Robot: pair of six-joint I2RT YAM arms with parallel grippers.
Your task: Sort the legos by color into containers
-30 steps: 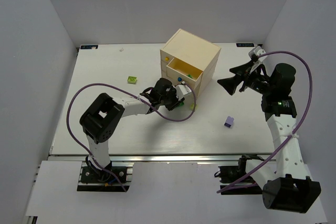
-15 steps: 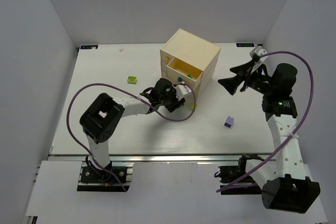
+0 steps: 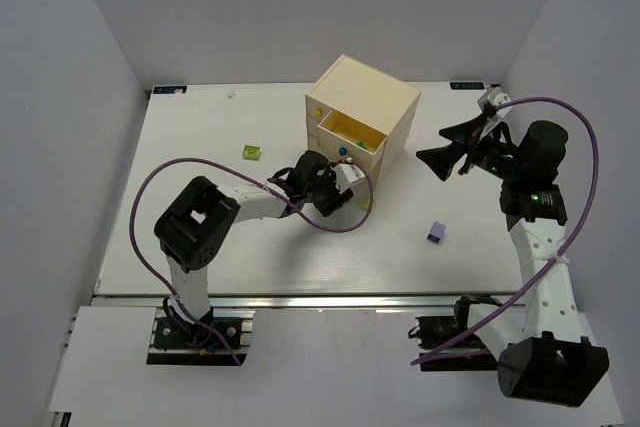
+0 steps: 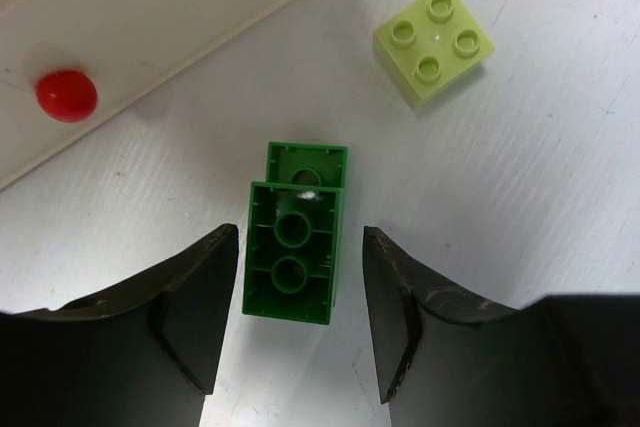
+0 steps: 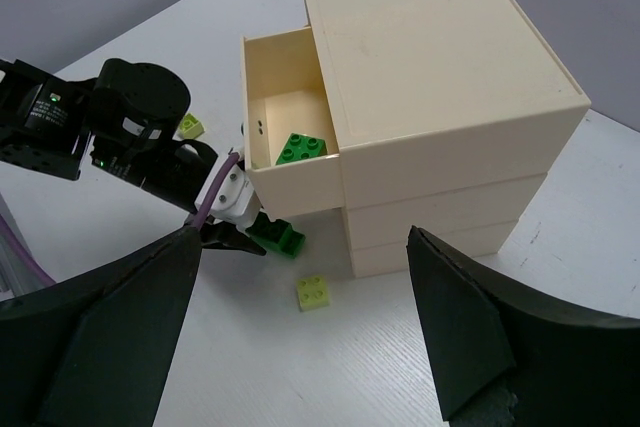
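**Top external view.** The cream chest (image 3: 362, 112) stands far-centre on the tabletop (image 3: 200, 247) with one drawer (image 3: 352, 134) open. The left end effector (image 3: 340, 192) sits low at the chest's 7 o'clock. The right end effector (image 3: 433, 149) hangs in the air at the chest's 3 o'clock, spread wide. A lime lego (image 3: 251, 153) lies at the chest's 9 o'clock, a second lime lego (image 3: 366, 204) at 6 o'clock and a purple lego (image 3: 436, 233) at 5 o'clock.

**Left wrist view.** The fingers (image 4: 195, 297) are spread. A dark green lego (image 4: 293, 257) lies hollow side up on the tabletop between them. It is clear of the 3 o'clock finger and just beside the 9 o'clock one. The second lime lego (image 4: 434, 42) lies at its 1 o'clock, and a red knob (image 4: 66, 95) at its 10 o'clock.

**Right wrist view.** The open drawer (image 5: 285, 127) is the uppermost and holds a second dark green lego (image 5: 304, 147). The dark green lego (image 5: 277, 238) rests on the tabletop at the drawer's 6 o'clock.
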